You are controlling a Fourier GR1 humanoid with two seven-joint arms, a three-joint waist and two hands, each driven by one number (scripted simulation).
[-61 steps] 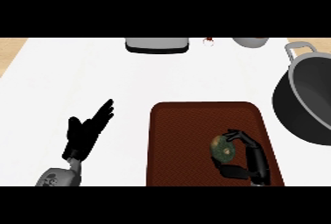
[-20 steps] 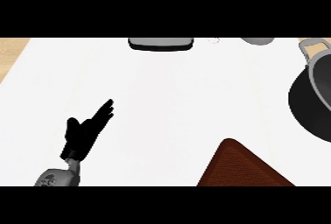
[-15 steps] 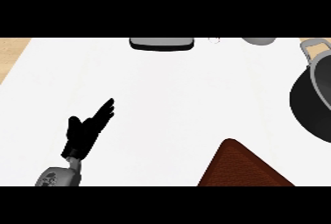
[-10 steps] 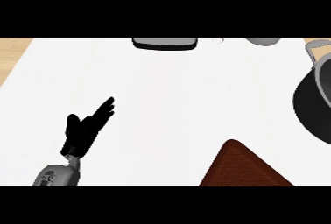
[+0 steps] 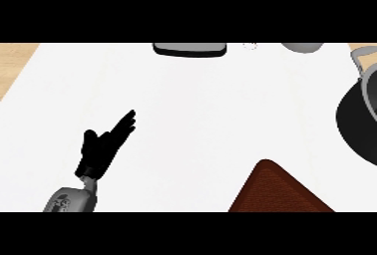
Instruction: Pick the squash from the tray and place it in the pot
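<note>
Squash isn't anywhere we can see from the head view, so we can't tell where it is. Same goes for our right hand: no sign of it, so whether it's holding anything is a mystery from here.

What we do have is the pot (image 5: 359,117), a big dark one with a grey rim, poking in from the right edge. We only get its left part, plus a bit of grey handle up near the top right corner. What's inside it is just dark from this angle.

One corner of the brown tray (image 5: 278,191) juts up from the bottom edge, tilted so it looks like a triangle. The part we can see has nothing on it. It sits below and left of the pot, apart from it.

Our left hand (image 5: 103,147) shows at the lower left, above the white counter (image 5: 199,104), fingers straight and pointing up and to the right, holding nothing. The grey forearm runs down to the bottom edge. It's well apart from both tray and pot.

Along the far edge there's a grey flat thing with a black rim (image 5: 190,49) along its bottom and a grey rounded thing (image 5: 302,47) off to its right, both cut off by the top.
</note>
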